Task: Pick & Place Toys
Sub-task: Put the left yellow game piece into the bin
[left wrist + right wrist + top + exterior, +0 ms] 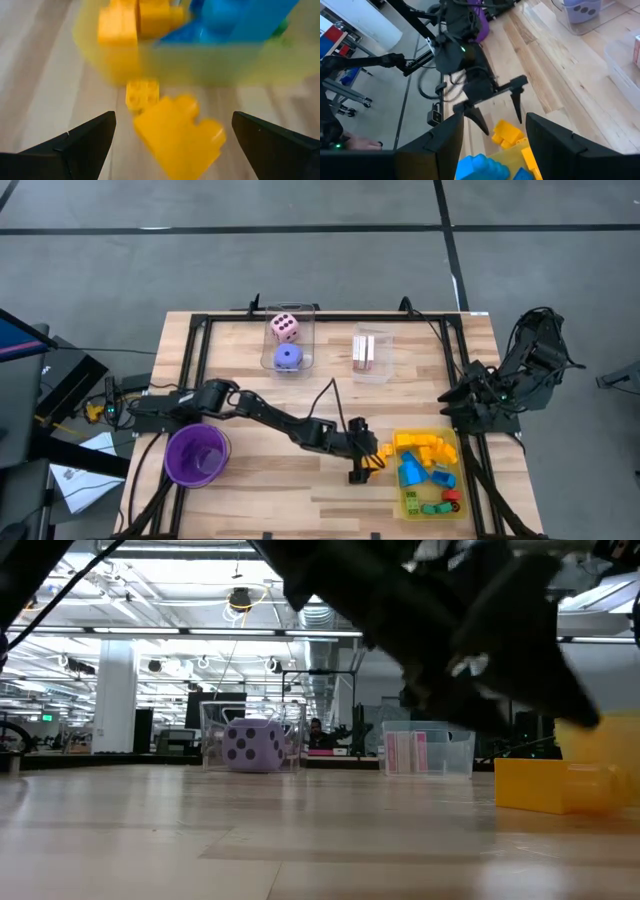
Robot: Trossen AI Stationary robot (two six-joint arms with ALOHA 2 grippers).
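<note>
While the left gripper (366, 464) hangs with its fingers spread wide at the left edge of the yellow tray (411, 502), a yellow block (177, 135) lies on the table (260, 490) between them, untouched. Its long axis runs slantwise, one end toward the tray wall, beside a smaller yellow block (142, 94). The right gripper (462, 402) waits half open over the table's right side.

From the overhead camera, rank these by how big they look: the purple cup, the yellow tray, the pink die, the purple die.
1. yellow tray
2. purple cup, a little smaller
3. pink die and purple die: they look alike in size, so no ranking between them.
</note>
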